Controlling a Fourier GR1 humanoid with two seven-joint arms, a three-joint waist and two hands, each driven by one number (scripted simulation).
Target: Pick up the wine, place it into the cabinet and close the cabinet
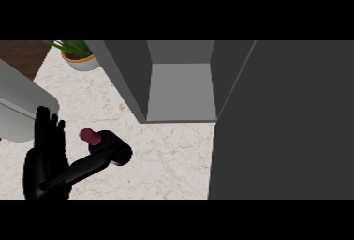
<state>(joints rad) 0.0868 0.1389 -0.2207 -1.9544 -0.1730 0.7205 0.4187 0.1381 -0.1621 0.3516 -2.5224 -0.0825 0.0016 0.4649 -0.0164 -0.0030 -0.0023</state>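
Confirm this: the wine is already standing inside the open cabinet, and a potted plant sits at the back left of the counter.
Not quite. The head view shows the wine out on the counter, in front of and left of the open cabinet, with an open hand beside it. The potted plant does sit at the back left.

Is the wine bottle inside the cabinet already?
No, the wine bottle is out on the counter, beside an open hand, and the open cabinet has nothing inside.
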